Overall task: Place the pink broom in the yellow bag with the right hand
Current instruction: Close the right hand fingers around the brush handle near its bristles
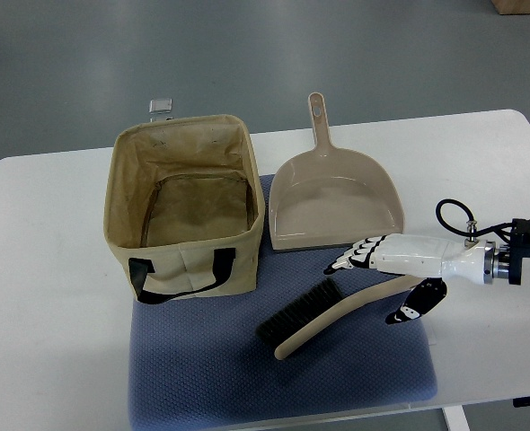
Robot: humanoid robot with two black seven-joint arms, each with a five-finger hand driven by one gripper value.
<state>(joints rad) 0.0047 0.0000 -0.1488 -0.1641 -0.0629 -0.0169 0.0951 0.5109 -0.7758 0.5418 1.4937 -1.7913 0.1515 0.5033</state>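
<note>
right hand [386, 269] flat, fingers spread, over broom [330, 314] handle

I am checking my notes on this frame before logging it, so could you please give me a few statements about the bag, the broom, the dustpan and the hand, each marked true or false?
1. The yellow bag already holds the broom. False: the bag is empty, and the broom lies on the blue mat.
2. The dustpan lies to the right of the bag in the picture. True.
3. The right hand is over the broom's handle end, fingers extended. True.
4. The bag lies tipped on its side. False: it stands upright, with its opening facing up.
5. The left hand is on the bag. False: no left arm is in view.
</note>
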